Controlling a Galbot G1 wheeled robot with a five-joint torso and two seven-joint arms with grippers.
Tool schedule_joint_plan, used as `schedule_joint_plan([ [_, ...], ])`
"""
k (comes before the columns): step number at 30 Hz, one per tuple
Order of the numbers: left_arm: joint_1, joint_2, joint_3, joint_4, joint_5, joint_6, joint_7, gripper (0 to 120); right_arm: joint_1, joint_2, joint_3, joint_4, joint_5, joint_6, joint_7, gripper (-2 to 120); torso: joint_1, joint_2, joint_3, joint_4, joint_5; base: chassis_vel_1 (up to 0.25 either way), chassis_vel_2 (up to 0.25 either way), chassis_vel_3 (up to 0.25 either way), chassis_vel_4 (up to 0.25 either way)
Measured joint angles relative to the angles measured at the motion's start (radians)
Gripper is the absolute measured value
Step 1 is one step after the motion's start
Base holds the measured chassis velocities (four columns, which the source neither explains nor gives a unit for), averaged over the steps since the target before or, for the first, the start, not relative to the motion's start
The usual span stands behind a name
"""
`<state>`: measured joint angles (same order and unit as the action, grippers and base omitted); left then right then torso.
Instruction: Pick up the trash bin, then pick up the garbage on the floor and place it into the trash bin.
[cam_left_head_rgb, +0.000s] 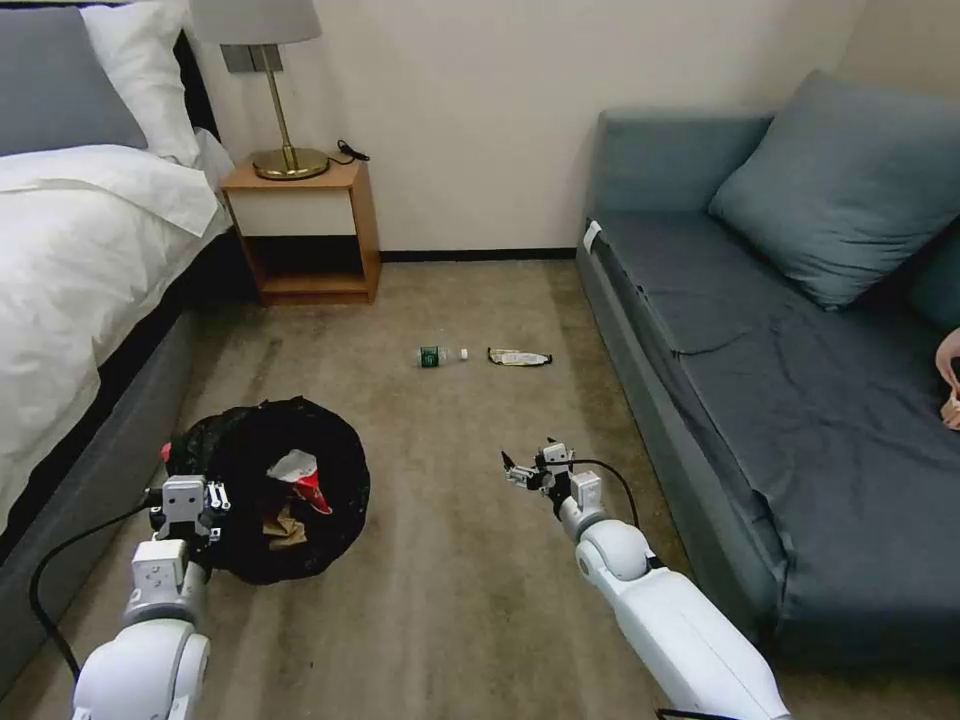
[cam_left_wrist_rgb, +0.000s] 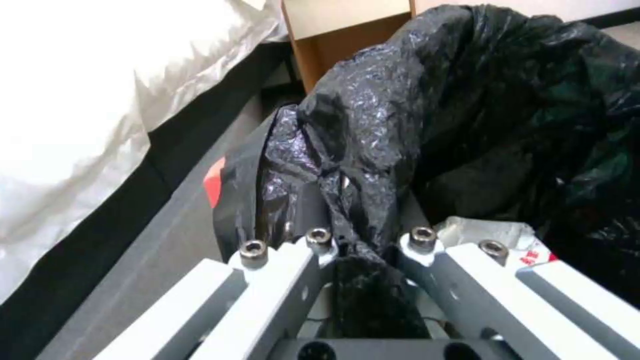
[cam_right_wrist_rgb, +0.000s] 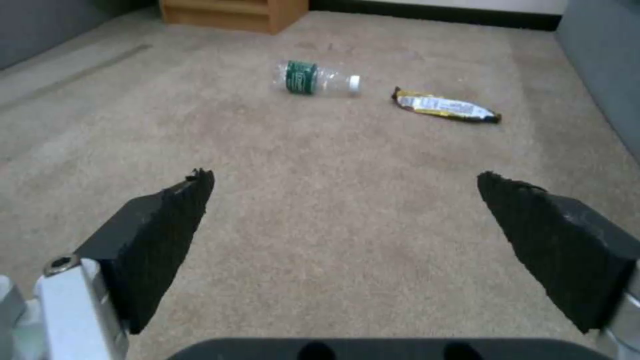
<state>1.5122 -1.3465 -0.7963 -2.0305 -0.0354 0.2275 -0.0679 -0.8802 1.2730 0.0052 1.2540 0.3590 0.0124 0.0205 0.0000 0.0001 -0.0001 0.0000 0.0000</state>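
The trash bin (cam_left_head_rgb: 270, 490), lined with a crinkly black bag (cam_left_wrist_rgb: 427, 115), hangs at the lower left beside the bed, with my left gripper (cam_left_head_rgb: 187, 497) shut on its near rim. Inside it lie a red-and-white crumpled wrapper (cam_left_head_rgb: 305, 478) and a crumpled brown paper bag (cam_left_head_rgb: 283, 527). On the carpet farther ahead lie a clear bottle with a green label (cam_left_head_rgb: 441, 355) (cam_right_wrist_rgb: 315, 80) and a flat dark-and-pale snack wrapper (cam_left_head_rgb: 518, 357) (cam_right_wrist_rgb: 445, 105). My right gripper (cam_left_head_rgb: 528, 468) (cam_right_wrist_rgb: 343, 200) hovers open over bare carpet, well short of both pieces.
A bed (cam_left_head_rgb: 70, 260) runs along the left, with a wooden nightstand (cam_left_head_rgb: 305, 230) and lamp (cam_left_head_rgb: 270, 90) behind the bin. A blue-grey sofa (cam_left_head_rgb: 780, 330) lines the right side. Open carpet lies between them.
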Motion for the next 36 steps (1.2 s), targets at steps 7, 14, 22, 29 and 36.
schedule_joint_plan([
  [7, 0.001, 0.009, -0.004, 0.007, -0.003, -0.003, 0.001, 4, -0.011, 0.004, 0.005, 0.0, -0.011, 0.006, -0.001, 100, 0.0, 0.0, 0.0, 0.0001, 0.0001, -0.075, 0.09, 0.093, -0.092],
  [14, 0.003, 0.015, -0.01, 0.025, -0.011, -0.017, 0.003, 4, -0.02, 0.009, 0.005, 0.001, -0.033, 0.01, -0.001, 100, 0.0, 0.0, 0.0, 0.0, -0.0002, -0.126, 0.123, 0.126, -0.129],
  [22, 0.004, 0.015, -0.016, 0.05, -0.017, -0.031, 0.003, 4, -0.032, 0.015, 0.005, -0.001, -0.062, 0.016, -0.001, 100, 0.0, 0.0, 0.0, 0.0001, -0.0001, -0.138, 0.135, 0.139, -0.143],
  [29, -0.001, 0.015, -0.019, 0.07, -0.022, -0.04, 0.004, 4, -0.036, 0.017, 0.001, -0.007, -0.073, 0.02, -0.001, 100, 0.0, 0.0, 0.0, 0.0, 0.0001, -0.212, 0.2, 0.214, -0.199],
  [36, -0.008, 0.022, -0.023, 0.097, -0.027, -0.047, 0.002, 4, -0.032, 0.018, -0.009, -0.015, -0.087, 0.021, 0.0, 100, 0.0, 0.0, 0.0, 0.0, -0.0002, -0.19, 0.186, 0.189, -0.185],
])
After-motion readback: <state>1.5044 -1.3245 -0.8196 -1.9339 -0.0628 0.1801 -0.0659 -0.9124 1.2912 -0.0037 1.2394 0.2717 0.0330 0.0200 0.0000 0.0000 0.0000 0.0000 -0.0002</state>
